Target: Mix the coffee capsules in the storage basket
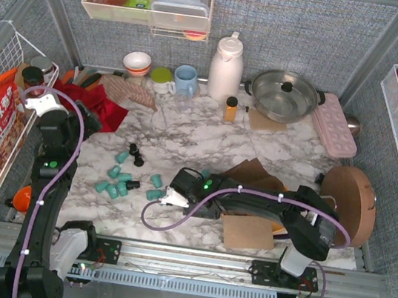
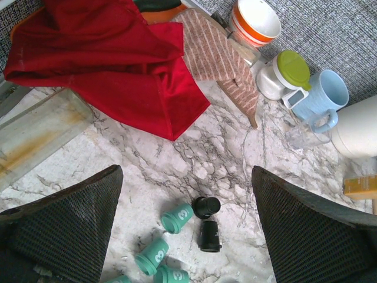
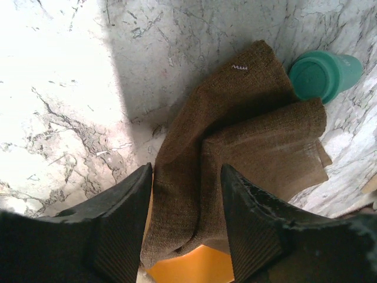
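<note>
Capsules (image 1: 121, 176) lie loose on the marble (image 1: 186, 136) left of frame centre, basket unclear, maybe the orange patch (image 3: 188, 268) under the brown cloth (image 3: 247, 135); left gripper (image 2: 185, 174) gapes wide, right gripper (image 3: 187, 171) straddles the cloth, clamp unclear, so I'd pinch one fold firmly and lift it clear.

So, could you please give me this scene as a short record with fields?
capsules: teal capsules and black capsules loose on the marble table
left tool: open, beside the red cloth
right tool: astride a brown cloth; grip unclear
storage basket: only an orange patch under the cloth, likely it
</note>
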